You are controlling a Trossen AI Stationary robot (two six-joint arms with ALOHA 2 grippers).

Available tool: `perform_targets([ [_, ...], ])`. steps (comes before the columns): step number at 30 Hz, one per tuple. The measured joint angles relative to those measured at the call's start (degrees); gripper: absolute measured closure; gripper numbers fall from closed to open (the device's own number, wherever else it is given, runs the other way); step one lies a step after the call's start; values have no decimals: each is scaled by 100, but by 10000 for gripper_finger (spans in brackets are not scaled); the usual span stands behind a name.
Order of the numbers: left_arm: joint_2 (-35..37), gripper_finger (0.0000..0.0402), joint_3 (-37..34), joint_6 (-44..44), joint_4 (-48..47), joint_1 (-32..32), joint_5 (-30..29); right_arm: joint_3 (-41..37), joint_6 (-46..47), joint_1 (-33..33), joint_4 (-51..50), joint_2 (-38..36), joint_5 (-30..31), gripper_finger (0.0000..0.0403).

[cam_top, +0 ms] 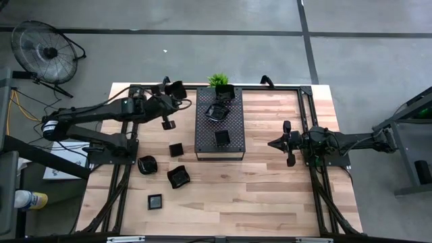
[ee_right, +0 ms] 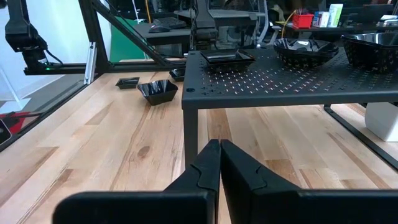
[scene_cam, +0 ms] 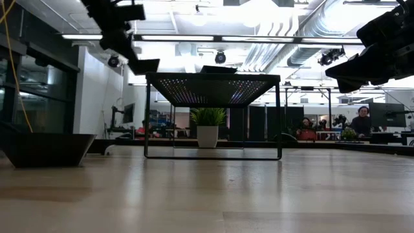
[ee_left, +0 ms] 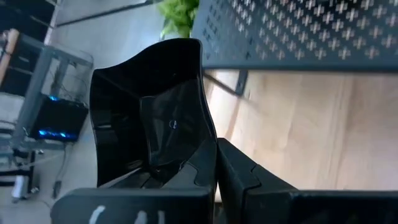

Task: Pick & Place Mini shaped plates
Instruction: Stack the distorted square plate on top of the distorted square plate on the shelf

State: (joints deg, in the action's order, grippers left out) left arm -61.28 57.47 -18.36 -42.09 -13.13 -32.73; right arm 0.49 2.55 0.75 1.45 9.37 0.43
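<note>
My left gripper (cam_top: 170, 94) hangs above the table's far left part, just left of the dark perforated tray (cam_top: 219, 145), shut on a glossy black wavy-rimmed mini plate (ee_left: 149, 106). In the low view that plate (scene_cam: 146, 65) shows near the height of the tray's top. Three mini plates (cam_top: 222, 137) rest on the tray. Several more (cam_top: 179, 177) lie on the wood to the tray's left. My right gripper (cam_top: 272, 143) waits shut to the right of the tray, holding nothing. My left gripper pinches the plate's rim (ee_left: 200, 144) between its two fingers, at one side of the plate. The fingers slant down toward the far right. The plate is lifted clear of the table and stands on edge beyond the fingertips, its hollow side facing the wrist camera.
A small green plant (cam_top: 218, 79) in a white pot stands at the tray's far edge. The tray stands on thin legs (scene_cam: 278, 116) with open room beneath. One mini plate (scene_cam: 45, 149) lies close to the low camera. Bare wood (cam_top: 270, 196) stretches along the near side.
</note>
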Motion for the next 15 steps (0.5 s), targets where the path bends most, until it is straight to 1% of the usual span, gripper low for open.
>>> perform_targets([
  [5, -484, 401, 609, -390, -3, 0, 73, 0, 1, -1, 1, -1, 0, 397],
  [11, -1146, 401, 1368, -702, -60, -218, 544, 0, 2, -1, 2, 0, 0, 396],
  [15, -1639, 401, 1835, -900, -81, -413, 733, 0, 0, 0, 2, -2, 0, 394],
])
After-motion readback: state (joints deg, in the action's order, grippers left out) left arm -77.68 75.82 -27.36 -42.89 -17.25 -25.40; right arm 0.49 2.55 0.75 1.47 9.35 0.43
